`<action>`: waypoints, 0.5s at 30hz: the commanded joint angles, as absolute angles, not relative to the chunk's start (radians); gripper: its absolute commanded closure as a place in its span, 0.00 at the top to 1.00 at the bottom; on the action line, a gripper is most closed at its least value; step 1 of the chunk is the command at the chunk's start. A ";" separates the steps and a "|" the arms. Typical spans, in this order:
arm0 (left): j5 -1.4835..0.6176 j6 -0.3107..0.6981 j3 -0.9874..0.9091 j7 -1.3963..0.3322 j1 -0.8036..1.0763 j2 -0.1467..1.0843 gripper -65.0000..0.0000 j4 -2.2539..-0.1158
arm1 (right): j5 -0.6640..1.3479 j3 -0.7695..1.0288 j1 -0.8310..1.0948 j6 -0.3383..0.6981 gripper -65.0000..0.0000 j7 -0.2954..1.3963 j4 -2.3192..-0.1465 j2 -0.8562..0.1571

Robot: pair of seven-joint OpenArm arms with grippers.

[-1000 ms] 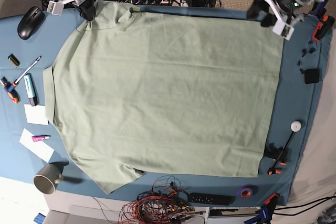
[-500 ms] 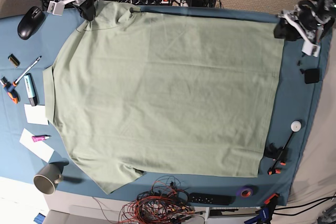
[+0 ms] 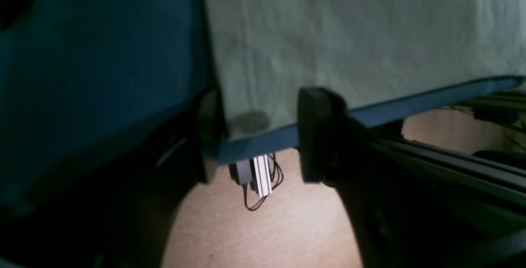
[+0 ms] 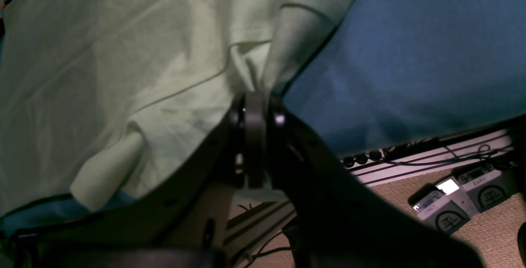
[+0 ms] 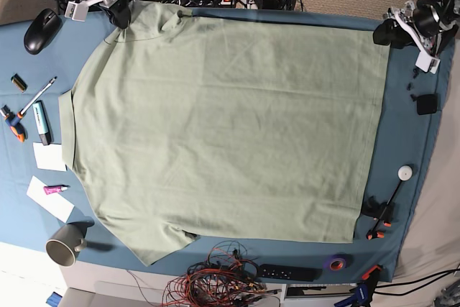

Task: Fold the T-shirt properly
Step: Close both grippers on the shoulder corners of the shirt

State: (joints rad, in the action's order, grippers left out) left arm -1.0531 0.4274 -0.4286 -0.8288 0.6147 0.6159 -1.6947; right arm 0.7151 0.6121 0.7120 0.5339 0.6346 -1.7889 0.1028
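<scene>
The pale green T-shirt [image 5: 223, 127] lies spread flat on the teal table cloth [image 5: 404, 141], collar end to the left, hem to the right. My right gripper [image 5: 120, 12] is at the far left corner, shut on a bunch of the shirt's sleeve fabric [image 4: 279, 54]; in the right wrist view the gripper [image 4: 254, 109] has its jaws closed. My left gripper [image 5: 384, 34] is at the far right hem corner. In the left wrist view the gripper [image 3: 261, 136] is open, its fingers either side of the T-shirt's corner [image 3: 246, 122] at the table edge.
A mouse [image 5: 41, 30], pens, a marker [image 5: 42, 122], paper notes [image 5: 49, 156] and a grey cup [image 5: 66, 244] lie along the left side. Tangled wires [image 5: 215, 278] and a tape roll [image 5: 336, 262] sit at the front edge. Clamps [image 5: 377, 213] and a black block [image 5: 426, 103] are at the right.
My left gripper has come down and moved right, from above the far table edge to the shirt's far right hem corner. The right gripper and the shirt have not moved.
</scene>
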 commanded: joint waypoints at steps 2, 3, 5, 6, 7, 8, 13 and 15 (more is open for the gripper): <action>-1.061 0.434 -0.434 -0.838 0.630 0.620 0.47 -1.701 | 0.654 0.610 0.731 0.509 0.00 0.699 -1.785 0.105; -1.068 0.443 -0.434 -0.838 0.632 0.619 0.47 -1.701 | 0.654 0.610 0.731 0.509 0.00 0.699 -1.785 0.105; -1.078 0.446 -0.434 -0.838 0.632 0.615 0.47 -1.701 | 0.654 0.610 0.731 0.509 0.00 0.699 -1.785 0.105; -1.080 0.447 -0.434 -0.838 0.632 0.615 0.46 -1.701 | 0.654 0.610 0.731 0.509 0.00 0.699 -1.785 0.105; -1.080 0.447 -0.434 -0.838 0.632 0.615 0.46 -1.701 | 0.654 0.610 0.731 0.509 0.00 0.699 -1.785 0.105; -1.087 0.447 -0.434 -0.838 0.632 0.615 0.45 -1.701 | 0.654 0.610 0.731 0.508 0.00 0.699 -1.785 0.105; -1.102 0.472 -0.434 -0.838 0.631 0.615 0.33 -1.701 | 0.654 0.610 0.731 0.509 0.00 0.699 -1.785 0.105; -1.102 0.472 -0.434 -0.837 0.631 0.615 0.20 -1.701 | 0.654 0.610 0.731 0.509 0.00 0.699 -1.785 0.105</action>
State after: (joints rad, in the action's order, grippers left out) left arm -1.0843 0.4679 -0.4271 -0.8421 0.6231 0.5991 -1.6917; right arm 0.7151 0.6121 0.7120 0.5339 0.6346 -1.7889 0.1028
